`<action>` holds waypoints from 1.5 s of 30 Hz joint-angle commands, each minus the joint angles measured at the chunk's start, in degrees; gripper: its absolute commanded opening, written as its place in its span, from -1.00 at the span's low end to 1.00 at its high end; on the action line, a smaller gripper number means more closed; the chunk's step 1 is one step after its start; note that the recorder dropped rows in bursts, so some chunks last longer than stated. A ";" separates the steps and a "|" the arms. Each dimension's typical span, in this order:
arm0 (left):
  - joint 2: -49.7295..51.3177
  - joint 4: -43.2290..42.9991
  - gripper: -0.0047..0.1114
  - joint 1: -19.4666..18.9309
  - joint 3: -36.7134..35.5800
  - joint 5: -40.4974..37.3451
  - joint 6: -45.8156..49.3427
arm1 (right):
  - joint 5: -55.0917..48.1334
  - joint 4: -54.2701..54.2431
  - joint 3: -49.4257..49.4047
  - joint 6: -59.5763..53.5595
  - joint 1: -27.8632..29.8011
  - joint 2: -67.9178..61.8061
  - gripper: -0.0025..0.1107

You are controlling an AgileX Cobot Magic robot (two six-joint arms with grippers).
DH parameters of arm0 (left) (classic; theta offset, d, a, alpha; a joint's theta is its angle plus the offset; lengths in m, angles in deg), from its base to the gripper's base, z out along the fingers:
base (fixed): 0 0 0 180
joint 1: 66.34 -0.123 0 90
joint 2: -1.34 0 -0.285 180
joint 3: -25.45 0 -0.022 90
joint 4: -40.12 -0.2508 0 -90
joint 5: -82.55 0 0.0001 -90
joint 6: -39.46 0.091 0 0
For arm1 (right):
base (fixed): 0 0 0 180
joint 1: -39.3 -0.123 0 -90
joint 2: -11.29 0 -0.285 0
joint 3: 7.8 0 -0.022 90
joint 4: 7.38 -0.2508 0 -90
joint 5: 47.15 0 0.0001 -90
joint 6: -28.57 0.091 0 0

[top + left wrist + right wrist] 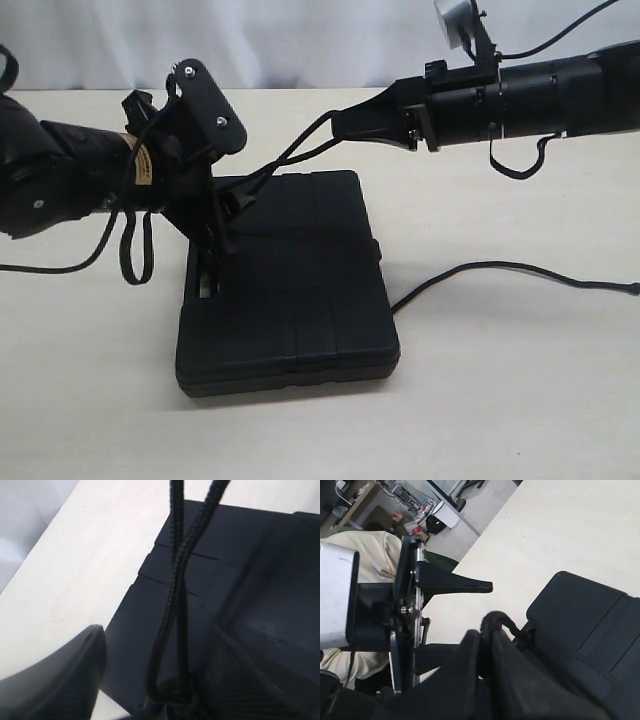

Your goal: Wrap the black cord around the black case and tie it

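Observation:
The black case (290, 290) lies flat on the table. My right gripper (345, 122) hovers above the case's far edge, shut on the black cord (300, 150). Two taut strands run down from it to the case's far left corner. More cord trails over the table on the right (500, 268). In the right wrist view the fingers pinch a cord loop (495, 620) beside the case (590, 625). My left gripper (225, 215) stands over that corner, open. Its fingers (65, 680) are wide apart over the case (240, 555), with both cord strands (177, 580) and a knot between them.
The pale wooden table (520, 400) spreads on all sides of the case. Smooth robot cables hang in loops under the left arm (135, 255) and the right arm (515, 165). A white backdrop (300, 40) rises behind the table's far edge.

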 commanded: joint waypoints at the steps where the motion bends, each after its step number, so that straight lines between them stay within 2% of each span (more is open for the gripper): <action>1: 2.89 0.33 0.07 -2.28 -4.02 11.70 0.04 | 0.23 -0.59 0.40 -0.01 -0.04 -0.12 -0.88; 9: 15.94 0.82 0.07 -3.57 -4.72 27.29 -0.34 | 0.64 -0.43 0.40 0.93 -0.04 -0.12 -0.88; 14: 17.52 0.71 0.07 -6.58 -4.72 27.57 -2.75 | 1.18 -2.20 0.40 1.79 -0.04 -0.12 -0.88; 18: 17.75 -1.26 0.06 -6.48 -4.72 27.83 -3.82 | 1.56 -3.44 0.40 2.01 -0.04 -0.12 -0.88; 21: 18.58 -3.54 -0.19 -6.45 -4.72 28.28 -5.10 | 1.56 -3.44 0.40 2.72 -0.04 -0.12 -0.88; 27: 19.52 -6.26 -0.92 -6.45 -4.72 29.73 -6.57 | 5.29 -3.44 0.40 5.27 -0.04 -0.12 -0.87; 28: 19.52 -6.26 -0.92 -6.45 -4.72 30.12 -6.57 | 6.19 -3.44 0.40 6.01 -0.04 -0.12 -0.85; 31: 19.52 -6.14 -0.92 -6.45 -4.72 30.75 -6.57 | 7.57 -3.44 0.40 7.60 -0.04 -0.12 -0.63; 37: 19.52 -5.71 -0.92 -6.45 -4.72 30.88 -6.57 | 7.45 -3.33 0.40 7.97 0.85 1.29 0.15; 38: 19.52 -5.71 -0.92 -6.45 -4.72 30.88 -6.57 | 7.56 -2.92 0.40 8.69 1.48 1.83 0.22; 40: 19.52 -5.71 -0.92 -6.45 -4.72 30.78 -6.57 | 7.56 -1.05 0.40 11.93 3.58 3.59 0.30; 42: 19.52 -5.71 -0.92 -6.45 -4.72 30.78 -6.57 | 7.56 2.21 0.40 14.87 6.44 5.41 0.29; 45: 19.52 -5.71 -0.92 -6.45 -4.72 30.89 -6.57 | 7.56 11.79 0.40 22.51 10.60 8.26 0.29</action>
